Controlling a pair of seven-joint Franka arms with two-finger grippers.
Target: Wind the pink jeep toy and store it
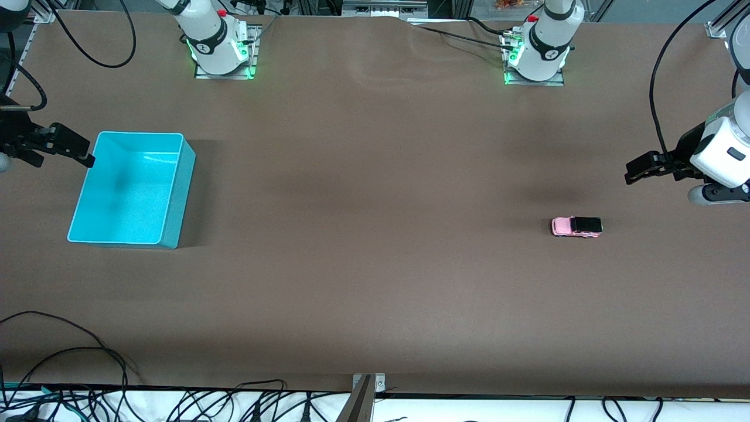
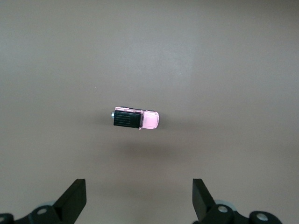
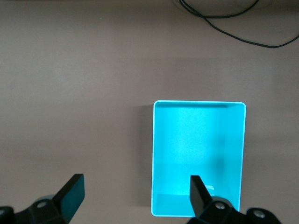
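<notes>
Well apart, pink jeep toy [image 1: 576,226] and turquoise bin [image 1: 173,193].

I see a wide brown table [image 1: 363,176] under soft, even light, with faint shadows across its middle. Black cables [image 1: 176,404] tangle along its near edge over a white strip, and a metal bracket [image 1: 368,387] sits at that edge's middle.
</notes>
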